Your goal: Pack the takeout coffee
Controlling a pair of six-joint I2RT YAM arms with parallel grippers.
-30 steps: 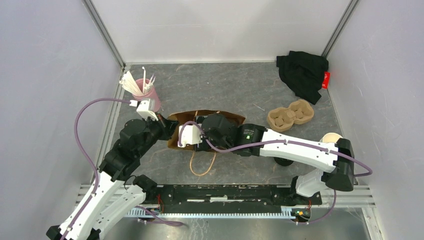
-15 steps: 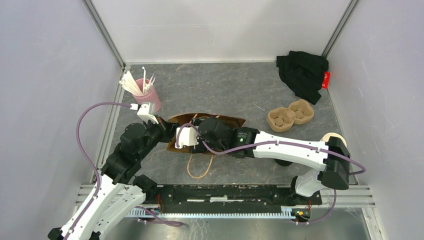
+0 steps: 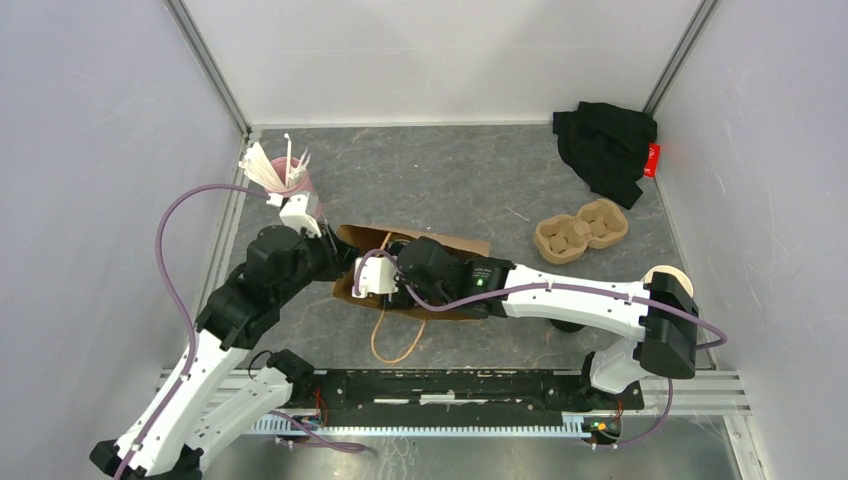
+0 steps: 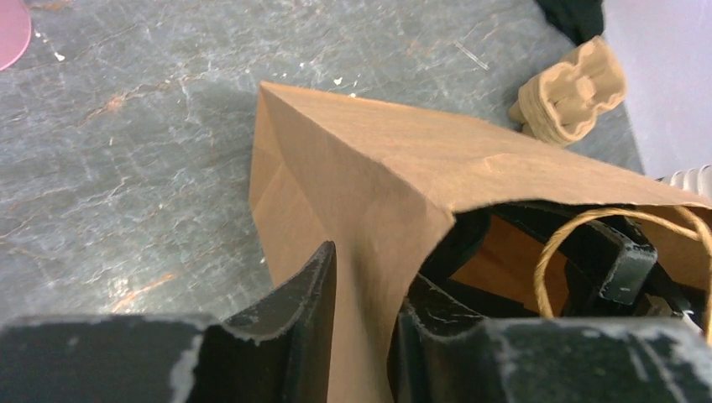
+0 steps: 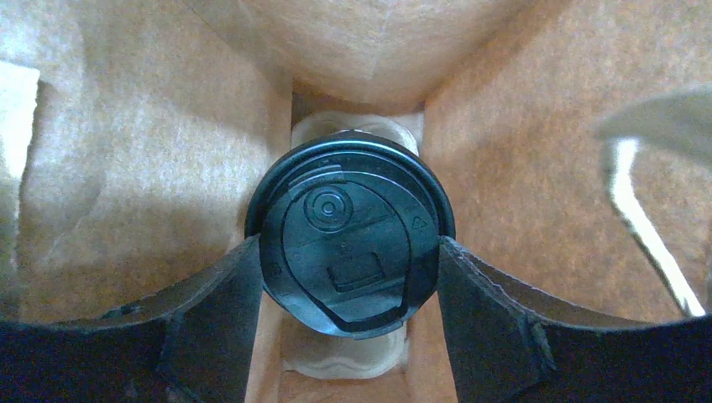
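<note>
A brown paper bag [image 3: 455, 245] stands upright mid-table with its mouth up. My left gripper [image 4: 365, 327] is slightly open around the bag's paper edge [image 4: 369, 210] at the mouth. My right gripper [image 5: 348, 269] is inside the bag, and its fingers [image 5: 210, 302] are shut on the takeout coffee [image 5: 348, 239], whose round black dome lid faces the camera. A pale moulded carrier [image 5: 348, 357] lies under the cup on the bag's floor. In the top view the cup is hidden by the right wrist [image 3: 425, 265] and the bag.
A pink cup of white stirrers [image 3: 290, 180] stands at the far left. A cardboard cup carrier [image 3: 580, 228] lies right of the bag, a black cloth [image 3: 605, 145] in the far right corner. A cream-rimmed cup stack [image 3: 665, 275] shows behind the right arm. The bag's twine handle [image 3: 400, 335] trails toward me.
My right gripper has pushed deeper into the bag. The bag still stands open and has slid slightly toward me. My left gripper has opened slightly around the bag's edge.
</note>
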